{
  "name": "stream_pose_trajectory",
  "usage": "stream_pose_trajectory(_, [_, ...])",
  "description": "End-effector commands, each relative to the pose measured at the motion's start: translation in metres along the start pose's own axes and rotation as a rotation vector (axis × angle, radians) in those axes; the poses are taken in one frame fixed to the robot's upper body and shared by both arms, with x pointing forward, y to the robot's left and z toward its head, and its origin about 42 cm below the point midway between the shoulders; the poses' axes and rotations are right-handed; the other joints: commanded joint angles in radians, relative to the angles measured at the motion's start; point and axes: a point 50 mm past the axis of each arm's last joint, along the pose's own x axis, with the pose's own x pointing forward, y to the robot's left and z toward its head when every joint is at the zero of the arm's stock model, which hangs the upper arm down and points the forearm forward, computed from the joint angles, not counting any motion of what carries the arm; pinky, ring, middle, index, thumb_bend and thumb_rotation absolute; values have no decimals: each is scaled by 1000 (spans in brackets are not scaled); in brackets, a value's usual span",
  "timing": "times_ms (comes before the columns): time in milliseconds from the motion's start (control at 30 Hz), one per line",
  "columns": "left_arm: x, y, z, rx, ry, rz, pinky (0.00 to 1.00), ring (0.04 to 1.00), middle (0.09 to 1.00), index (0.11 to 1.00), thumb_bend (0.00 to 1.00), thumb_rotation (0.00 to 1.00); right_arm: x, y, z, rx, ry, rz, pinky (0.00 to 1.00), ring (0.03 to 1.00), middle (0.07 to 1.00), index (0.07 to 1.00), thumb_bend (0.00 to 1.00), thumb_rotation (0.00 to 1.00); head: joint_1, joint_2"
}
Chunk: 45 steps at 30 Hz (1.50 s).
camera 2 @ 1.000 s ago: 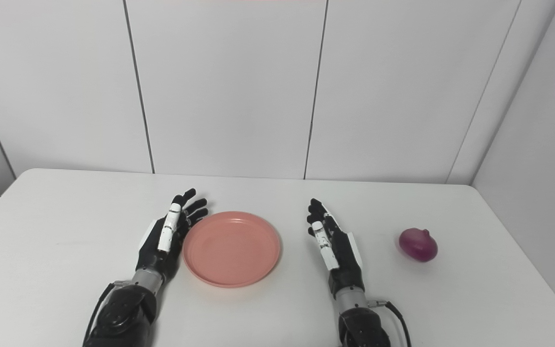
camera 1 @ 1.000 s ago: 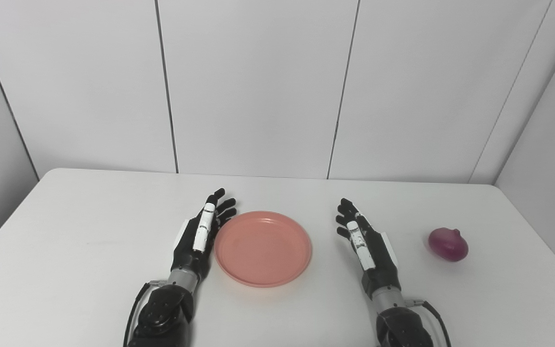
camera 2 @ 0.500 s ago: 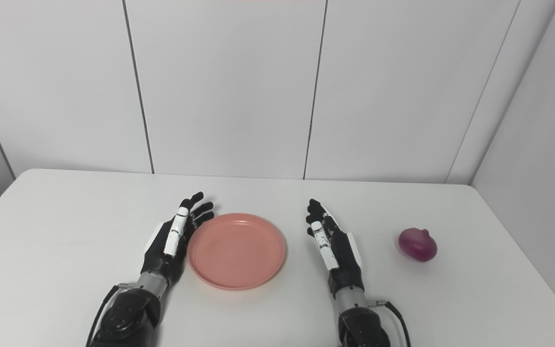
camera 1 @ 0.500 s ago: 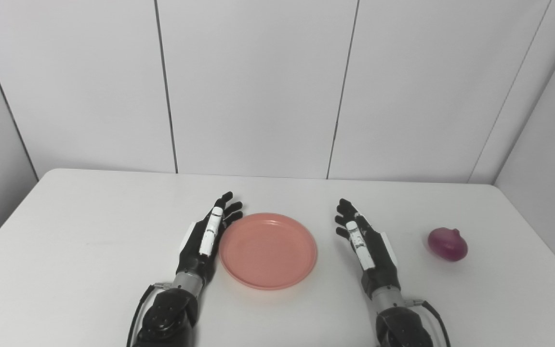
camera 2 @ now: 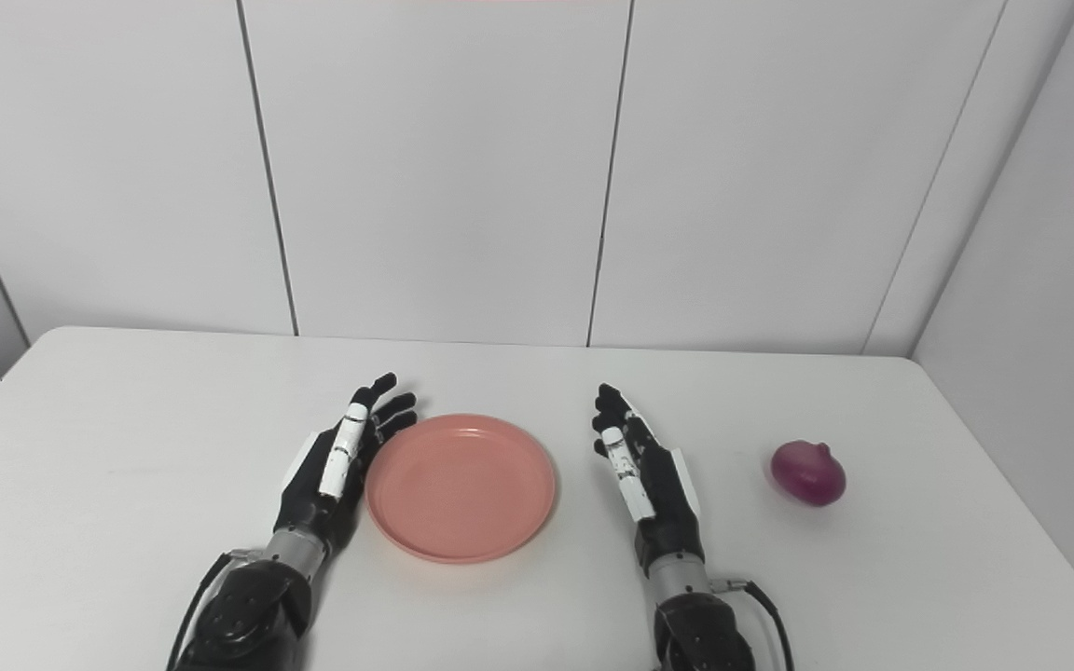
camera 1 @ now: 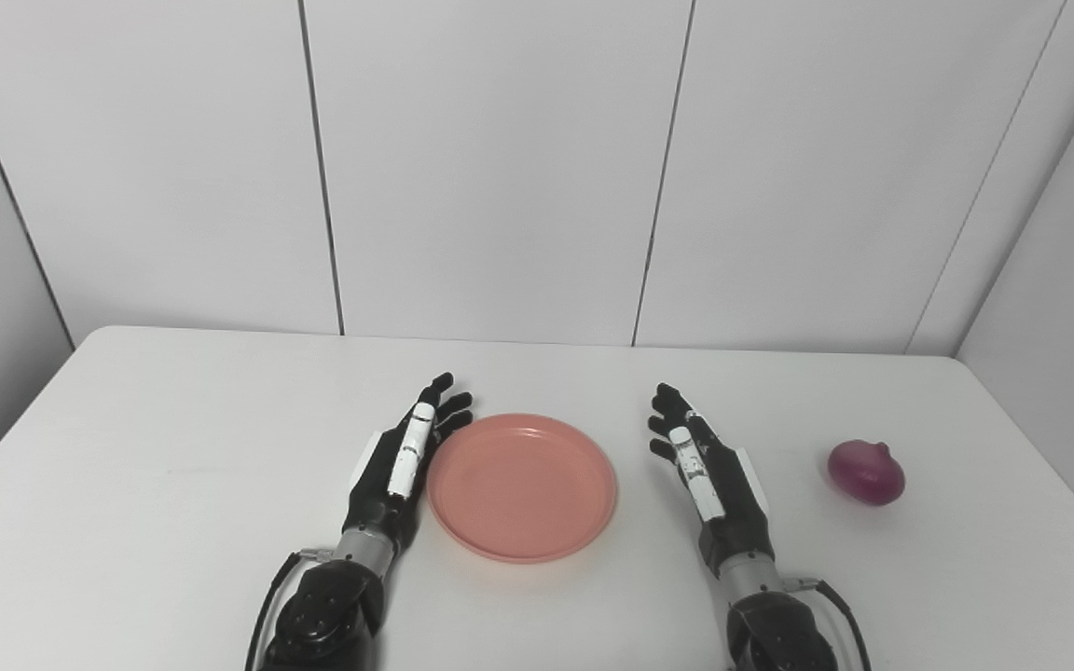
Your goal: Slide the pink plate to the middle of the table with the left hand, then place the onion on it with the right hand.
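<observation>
- I see the pink plate (camera 1: pixel 522 487) lying flat on the white table (camera 1: pixel 127 485), roughly mid-table, a bit nearer my front edge than the back wall
- my left hand (camera 1: pixel 399 466) lies edge-on along the plate's left rim, palm facing the plate, fingers (camera 1: pixel 448 410) stretched out and spread, holding nothing
- hand looks to be touching or just beside the rim; I can't tell from either eye view whether there's real contact
- left fingertips reach past the plate's far-left curve, wrist sits by its near-left curve
- my right hand (camera 1: pixel 714 475) is on the other side of the plate, near it but apart, w/ bare tabletop between hand and rim
- right hand also stands edge-on, palm turned toward the plate, fingers (camera 1: pixel 666 410) extended and slightly fanned, gripping nothing
- red onion (camera 1: pixel 865 472) sits on the table well right of the right hand, not touching anything, close to the table's right side
- onion's pointed tip faces up and slightly right; skin is purple-red and glossy
- plate is empty, so the onion isn't on it yet
- both forearms come in from the bottom edge, black w/ cables showing by the wrists
- behind the table: plain white wall panels (camera 1: pixel 500 168) w/ thin vertical seams; grey side walls at both edges
</observation>
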Motion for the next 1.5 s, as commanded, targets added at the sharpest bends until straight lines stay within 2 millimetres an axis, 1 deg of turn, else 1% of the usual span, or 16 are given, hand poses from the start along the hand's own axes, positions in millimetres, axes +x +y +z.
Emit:
stream_pose_trajectory(0, [-6, -2, -8, -14, 32, -8, 891, 883, 880, 909, 519, 1000, 5, -1, 7, -4, -29, 4, 858, 885, 898, 904, 467, 849, 1, 0])
stream_pose_trajectory(133, [-9, -5, -10, -6, 41, -9, 872, 873, 873, 904, 524, 1000, 5, 0, 8, -14, -29, 8, 859, 885, 900, 906, 476, 867, 0, 2])
stream_pose_trajectory(267, [-11, -8, -10, -4, 46, -9, 870, 861, 864, 897, 530, 1000, 4, 1, 9, 2, -32, 3, 858, 884, 896, 899, 468, 844, -2, 4])
stream_pose_trajectory(367, [-13, -12, -8, -11, 51, -5, 866, 855, 861, 895, 519, 1000, 4, 2, 8, -1, -31, 0, 859, 885, 895, 899, 467, 851, -3, 5])
stream_pose_trajectory(633, [-16, -12, -6, -5, 56, -6, 859, 852, 857, 896, 514, 1000, 4, 3, 9, -4, -20, -9, 859, 882, 887, 890, 469, 846, -9, 11])
stream_pose_trajectory(767, [-16, -4, -8, 13, 48, -24, 861, 858, 861, 897, 529, 1000, 4, 3, 10, -6, -25, -8, 854, 881, 886, 890, 470, 845, -11, 15])
stream_pose_trajectory(833, [-16, 0, -8, 19, 47, -33, 878, 871, 870, 901, 538, 1000, 4, 3, 10, -4, -25, -9, 854, 881, 887, 889, 476, 841, -13, 17])
stream_pose_trajectory(1000, [-16, 17, -5, 58, 45, -26, 885, 875, 878, 915, 527, 1000, 3, 3, 12, -8, -31, -4, 862, 885, 889, 892, 478, 846, -15, 27])
stream_pose_trajectory(1200, [-18, 36, -7, 88, 44, -12, 916, 903, 906, 934, 543, 1000, 3, 2, 14, -9, -38, 13, 868, 890, 903, 909, 467, 870, -17, 33])
stream_pose_trajectory(1300, [-18, 43, -6, 110, 40, -10, 926, 909, 913, 940, 546, 1000, 4, 2, 15, -7, -41, 20, 876, 895, 910, 915, 463, 871, -18, 35])
stream_pose_trajectory(1467, [-20, 53, -4, 100, 35, 3, 932, 931, 937, 950, 540, 1000, 4, 2, 17, -6, -45, 22, 879, 897, 912, 920, 466, 875, -22, 37])
